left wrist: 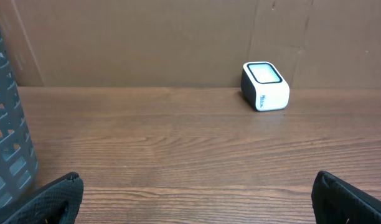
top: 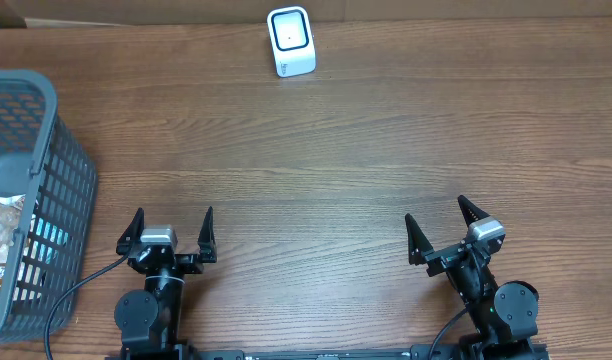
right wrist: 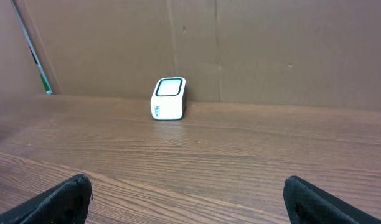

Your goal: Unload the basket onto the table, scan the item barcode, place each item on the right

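The task is judged to be at its very start, with no item lifted. The left tool (top: 173, 215), at the lower left of the overhead frame, is seen with its fingers spread wide and nothing between them. The right tool (top: 436, 210), at the lower right, is spread just as wide and is likewise empty. Both are held well above the desk (top: 336, 150).

The things to be scanned are found in the grey mesh basket (top: 64, 190) at the left edge of the frame, where packets (top: 0, 232) can be made out through its wall. No barcode can be seen on them. The white barcode scanner (top: 291, 41), with its dark-rimmed window, is stood at the top centre, well apart from the basket and from both tools.

Everything is left to be done: a packet is to be taken from the basket, carried to the scanner, and its barcode turned to the window.

Two tools, one scanner and one basket are counted. The packets cannot be counted surely, since the basket is cut off by the frame; more than one appears to be there.
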Tool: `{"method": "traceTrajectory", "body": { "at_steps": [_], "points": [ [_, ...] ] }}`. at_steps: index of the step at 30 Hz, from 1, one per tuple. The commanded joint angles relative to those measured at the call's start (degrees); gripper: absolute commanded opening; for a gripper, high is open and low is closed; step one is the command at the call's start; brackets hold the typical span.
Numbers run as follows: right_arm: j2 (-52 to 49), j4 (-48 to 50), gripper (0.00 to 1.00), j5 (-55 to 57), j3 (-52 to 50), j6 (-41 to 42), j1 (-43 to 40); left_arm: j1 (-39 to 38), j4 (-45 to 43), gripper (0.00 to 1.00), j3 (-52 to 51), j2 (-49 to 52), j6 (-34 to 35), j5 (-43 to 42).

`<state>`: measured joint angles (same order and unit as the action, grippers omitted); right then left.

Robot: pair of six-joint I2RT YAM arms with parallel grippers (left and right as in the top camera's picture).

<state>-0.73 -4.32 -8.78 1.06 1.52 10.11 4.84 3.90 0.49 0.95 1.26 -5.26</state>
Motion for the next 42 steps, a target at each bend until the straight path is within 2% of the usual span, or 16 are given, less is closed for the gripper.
{"method": "traceTrajectory", "body": {
  "at_steps": [1, 5, 16, 42],
  "points": [
    [0.57, 0.31, 1.0, -0.07, -0.59, 0.0, -0.22, -0.37, 0.24, 1.0, -0.22, -0.66, -0.79, 0.52],
    [0.57, 0.31, 1.0, -0.07, -0.59, 0.0, -0.22, -0.37, 0.04, 1.0, -0.2, -0.61, 6.32, -0.72],
    [0.57, 0.31, 1.0, -0.07, -0.59, 0.02, -0.22, -0.37, -0.02, 1.0, -0.2, -0.61, 17.05, -1.86],
    [0.57, 0.31, 1.0, -0.07, -0.59, 0.0, -0.22, -0.37, -0.07, 0.99, -0.02, -0.59, 17.66, -5.42]
  ]
}}
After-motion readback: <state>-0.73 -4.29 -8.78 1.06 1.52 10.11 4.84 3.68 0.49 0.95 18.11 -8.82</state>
